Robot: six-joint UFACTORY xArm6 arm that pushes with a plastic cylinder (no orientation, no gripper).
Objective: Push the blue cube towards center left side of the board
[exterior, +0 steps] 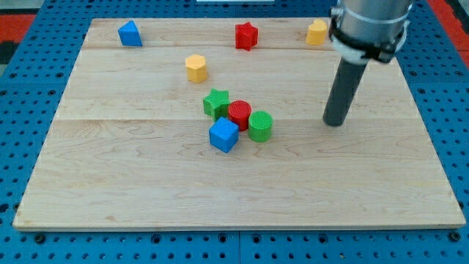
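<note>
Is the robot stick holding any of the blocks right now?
No, nothing is held. My tip stands on the bare wooden board, to the view's right of the blue cube and touching no block.

Cluster at mid-board: blue cube (pixel 224 136) at its lower left, touching the red cylinder (pixel 239 114); green cylinder (pixel 260 125) just right of that; green star (pixel 216 103) at its upper left.
Above the cluster: yellow hexagon (pixel 196 67), apart.
Board (pixel 110 183) top edge: blue pointed block (pixel 130 34) left, red star (pixel 246 35) middle, yellow block (pixel 317 32) right.
My tip (pixel 335 122): well right of the cluster, touching no block.
</note>
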